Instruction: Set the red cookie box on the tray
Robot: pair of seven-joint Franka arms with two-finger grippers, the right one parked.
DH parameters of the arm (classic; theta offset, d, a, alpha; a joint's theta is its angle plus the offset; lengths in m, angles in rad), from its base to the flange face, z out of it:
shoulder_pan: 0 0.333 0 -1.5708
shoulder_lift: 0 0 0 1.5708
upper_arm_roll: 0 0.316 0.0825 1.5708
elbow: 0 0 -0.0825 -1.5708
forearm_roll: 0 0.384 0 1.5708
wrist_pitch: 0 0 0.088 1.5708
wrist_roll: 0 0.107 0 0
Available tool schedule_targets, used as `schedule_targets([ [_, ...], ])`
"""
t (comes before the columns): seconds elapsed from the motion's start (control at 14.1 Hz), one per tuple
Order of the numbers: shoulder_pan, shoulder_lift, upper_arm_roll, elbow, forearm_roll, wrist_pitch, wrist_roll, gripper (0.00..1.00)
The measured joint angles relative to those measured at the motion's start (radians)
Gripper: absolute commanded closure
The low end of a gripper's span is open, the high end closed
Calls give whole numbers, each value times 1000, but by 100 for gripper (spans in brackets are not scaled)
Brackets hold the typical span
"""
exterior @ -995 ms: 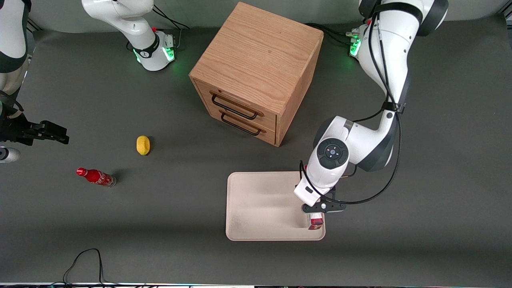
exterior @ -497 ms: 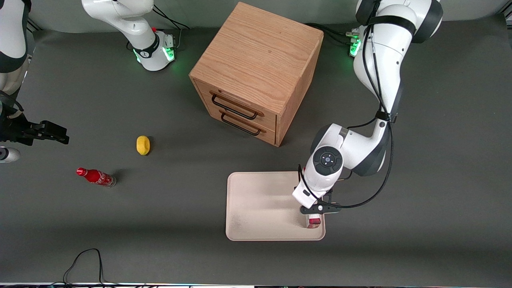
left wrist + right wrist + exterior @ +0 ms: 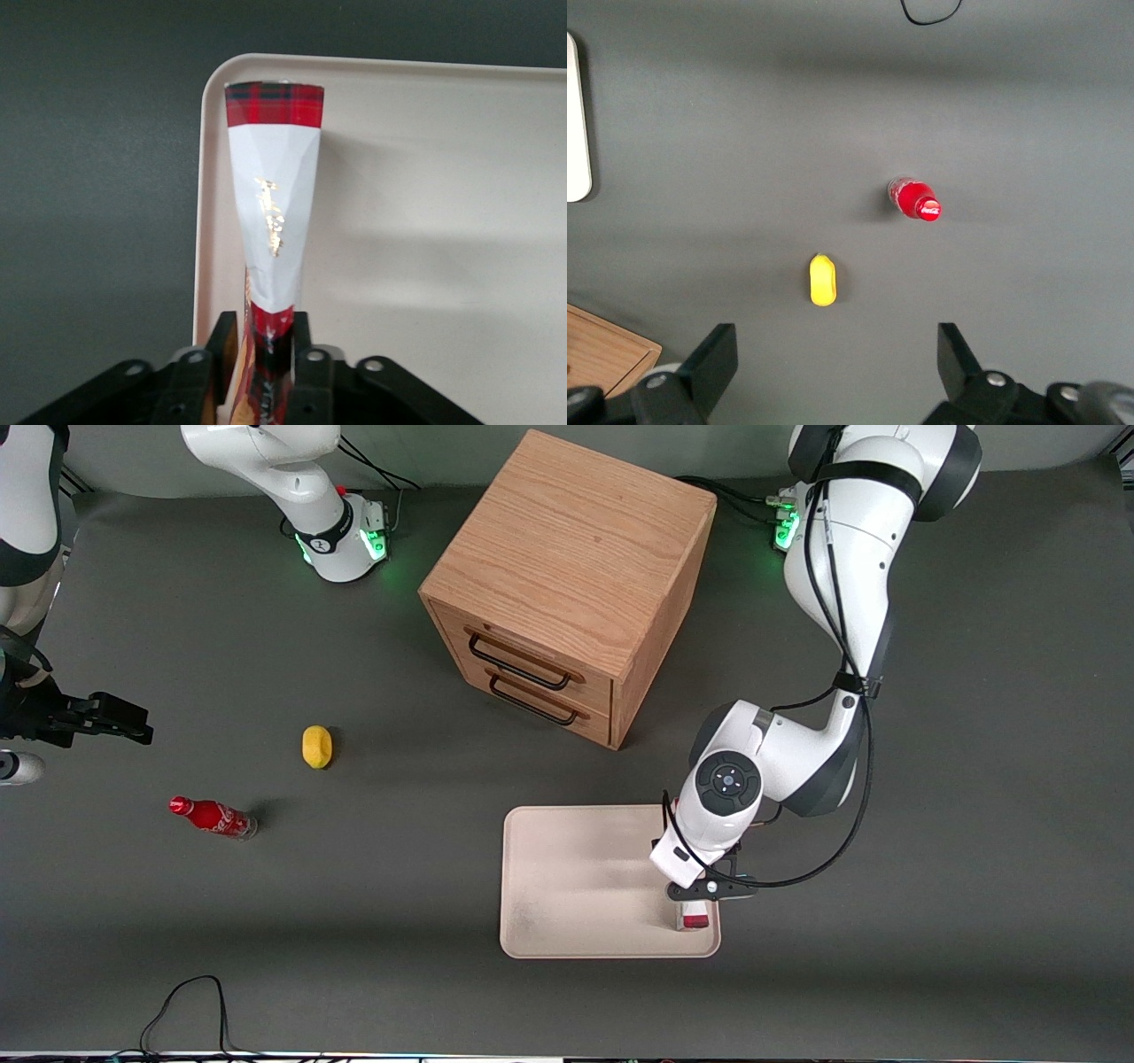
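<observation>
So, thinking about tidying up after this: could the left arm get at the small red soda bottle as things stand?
Probably not right now. The gripper is shut on the red cookie box over the tray, and the red soda bottle lies toward the parked arm's end of the table. Nothing blocks the way, but reach looks doubtful.

**Wrist Hides Most of Box**

From the front, the working arm's wrist covers the gripper (image 3: pixel 697 896) and all but the red end of the red cookie box (image 3: pixel 695 919). In the wrist view, the tray (image 3: pixel 425 221) runs off the frame, and the box's gripped end is cropped.
</observation>
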Motion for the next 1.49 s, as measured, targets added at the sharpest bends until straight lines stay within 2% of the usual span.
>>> schedule_targets([
  [0.36, 2, -12, 0, 7, 0, -14, -8, 0],
  [0.5, 1, -51, -1, 28, 0, -102, -25, 0],
  [0.99, 2, -385, 1, 50, 5, -556, -35, 0],
  [1.21, 35, -496, 8, 41, 9, -638, -22, 0],
  [1.49, 158, -630, 13, -54, -3, -647, 117, 0],
])
